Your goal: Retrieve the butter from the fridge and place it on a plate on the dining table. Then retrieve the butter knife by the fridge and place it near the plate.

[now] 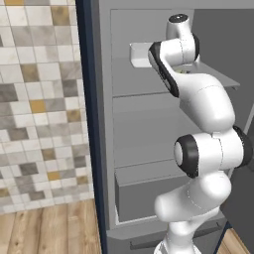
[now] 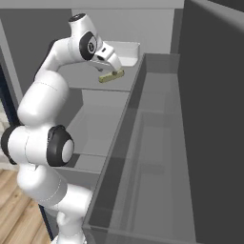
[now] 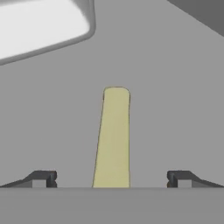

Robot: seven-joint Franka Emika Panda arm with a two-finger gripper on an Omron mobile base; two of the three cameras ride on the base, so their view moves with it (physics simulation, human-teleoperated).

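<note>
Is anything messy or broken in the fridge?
Nothing stands out. The butter lies flat and whole on a grey fridge shelf, near a white tray. The open gripper sits over it, one finger on each side, not touching it. No spills or damage show.

Matt grey fridge, smooth pale butter, glossy white arm, matt wood floor
</note>
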